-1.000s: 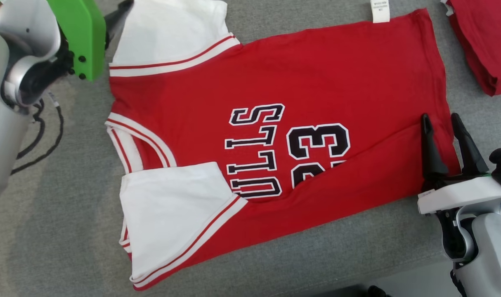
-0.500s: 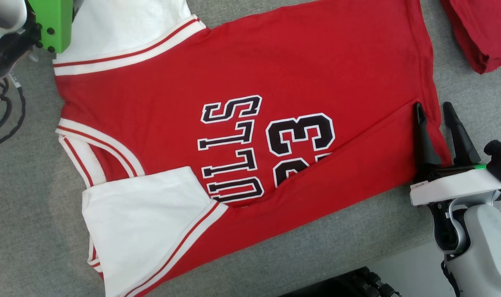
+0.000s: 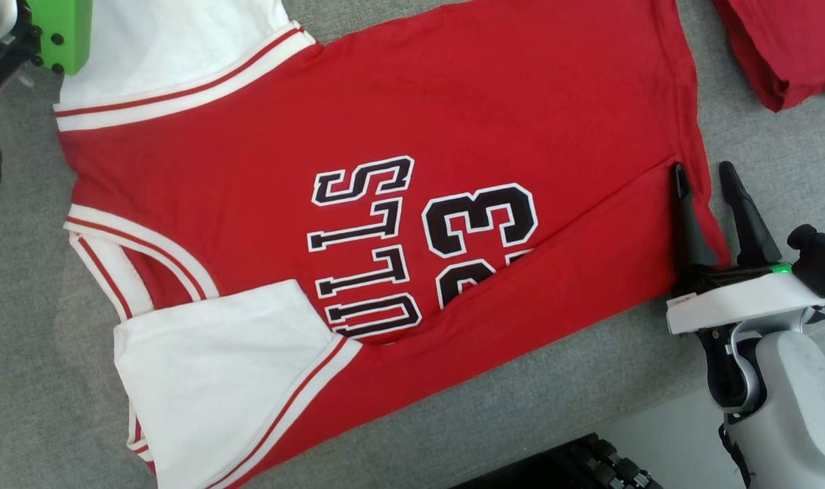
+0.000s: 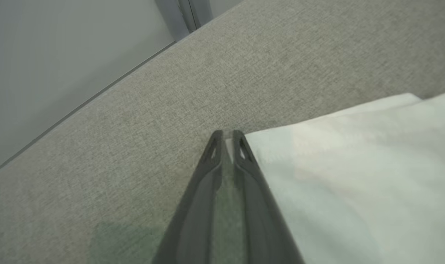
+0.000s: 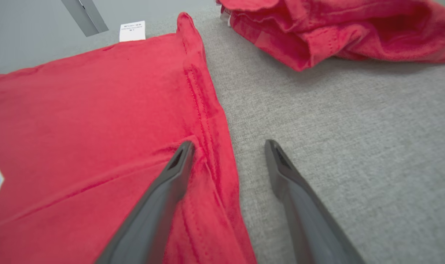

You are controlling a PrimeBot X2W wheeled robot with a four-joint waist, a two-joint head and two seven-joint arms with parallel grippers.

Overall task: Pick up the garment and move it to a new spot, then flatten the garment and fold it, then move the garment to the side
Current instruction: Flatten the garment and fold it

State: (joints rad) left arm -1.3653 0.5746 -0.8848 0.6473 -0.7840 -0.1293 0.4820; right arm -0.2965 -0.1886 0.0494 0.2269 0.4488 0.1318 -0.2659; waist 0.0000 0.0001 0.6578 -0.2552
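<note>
"Why's the jersey (image 3: 453,122) lying flat on the grey cloth (image 3: 32,339)?"

"For folding, I'd say. Left gripper (image 4: 228,137) looks pinched on the white sleeve (image 4: 354,165); right gripper (image 3: 701,170) stands spread astride the hem (image 5: 208,110), ready to lift."

Grey woven fabric surface (image 3: 32,353) carries everything. Red garment (image 3: 453,102) with white sleeves lies spread flat on it, print side up, one long edge folded over diagonally. A bunched red bundle (image 3: 779,47) lies apart from it at the far right.
</note>
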